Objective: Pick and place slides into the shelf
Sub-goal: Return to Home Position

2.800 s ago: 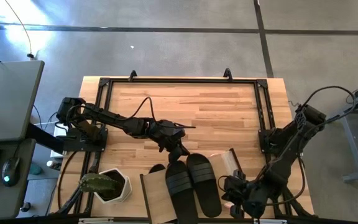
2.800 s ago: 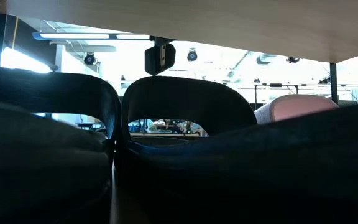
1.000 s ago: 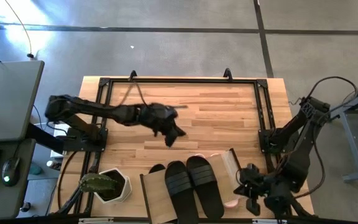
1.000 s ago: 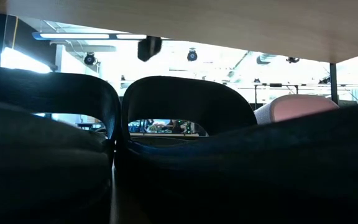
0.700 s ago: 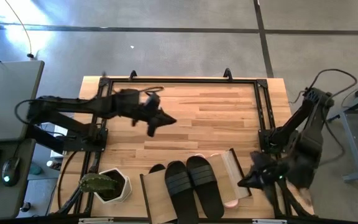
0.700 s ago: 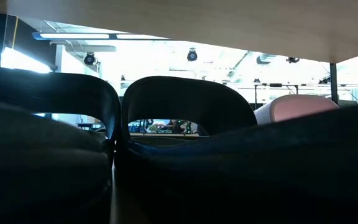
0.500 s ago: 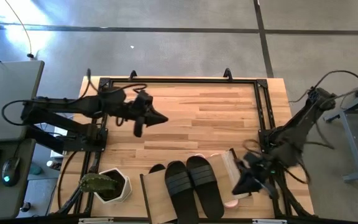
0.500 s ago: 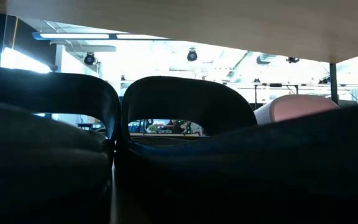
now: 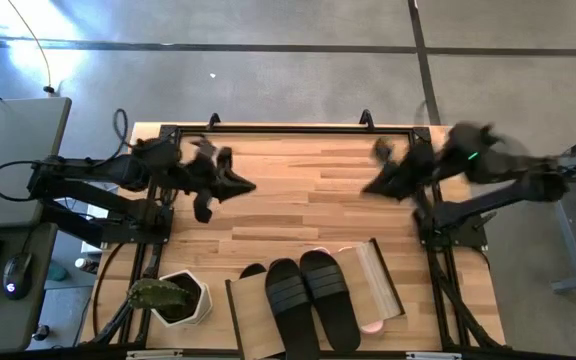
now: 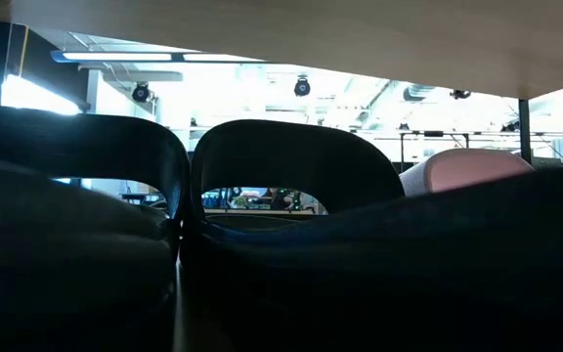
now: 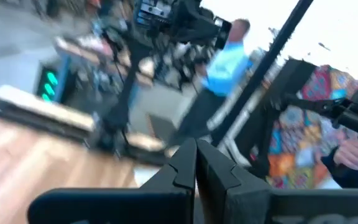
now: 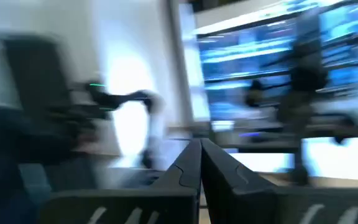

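Pale butcher-block wooden bench (image 9: 308, 200) fills the overhead view. Dark left arm (image 9: 138, 172) hangs over its left side, left jaws pressed together. Dark right arm (image 9: 478, 160) is over the right side, right jaws pressed together too. Low light-wood shelf (image 9: 253, 320) sits at the near edge, with a pair of black slides (image 9: 313, 300) on top and a pink-and-white slide (image 9: 370, 326) peeking out at its right end. White hexagonal plant pot (image 9: 196, 300) stands just beside it.

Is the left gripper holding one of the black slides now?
No, the left gripper is shut with nothing in it, far from the black slides lying on top of the shelf.
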Tool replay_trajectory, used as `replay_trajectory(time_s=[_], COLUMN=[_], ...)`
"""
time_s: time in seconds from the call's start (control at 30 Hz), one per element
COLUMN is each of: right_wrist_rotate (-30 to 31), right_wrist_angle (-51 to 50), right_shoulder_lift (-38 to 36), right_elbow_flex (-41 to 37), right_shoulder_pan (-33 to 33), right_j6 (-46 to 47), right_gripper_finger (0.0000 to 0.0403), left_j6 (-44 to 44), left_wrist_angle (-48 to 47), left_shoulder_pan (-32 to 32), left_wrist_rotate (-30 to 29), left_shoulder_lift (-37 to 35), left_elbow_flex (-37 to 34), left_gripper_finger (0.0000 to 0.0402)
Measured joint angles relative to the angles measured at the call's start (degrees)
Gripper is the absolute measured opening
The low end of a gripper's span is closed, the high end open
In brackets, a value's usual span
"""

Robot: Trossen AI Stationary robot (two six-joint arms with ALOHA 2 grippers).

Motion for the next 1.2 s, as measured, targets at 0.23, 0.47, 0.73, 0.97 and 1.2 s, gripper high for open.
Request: replay_trajectory(time_s=[0.23,0.47,0.73,0.97,1.2], right_wrist_rotate=[8.0,9.4,14.3,17.5,20.0], right_wrist_angle=[-19.8,-19.7,-8.3,-7.1,-3.0], right_shoulder_lift=[-6.5,-16.5,-33.1,-44.1,-54.1], right_elbow_flex=[12.4,5.9,-12.4,-20.9,-28.4], right_shoulder_pan=[-3.7,-3.6,-3.6,-3.6,-3.6], right_j6=[-8.3,-5.3,0.3,4.6,6.0], right_gripper_finger=[0.0,0.0,0.0,0.0,0.0], left_j6=[5.9,6.0,5.9,4.8,2.6], left_wrist_angle=[-0.5,-11.0,-13.7,-13.0,-13.1], left_shoulder_pan=[0.0,-0.1,-0.1,-0.1,-0.1], left_wrist_rotate=[-7.5,-12.2,-13.4,-14.3,-17.5], left_shoulder_lift=[-9.6,-19.1,-28.0,-36.6,-46.7], left_elbow_flex=[0.0,0.0,-6.6,-12.8,-19.7], left_gripper_finger=[0.0,0.0,0.0,0.0,0.0])
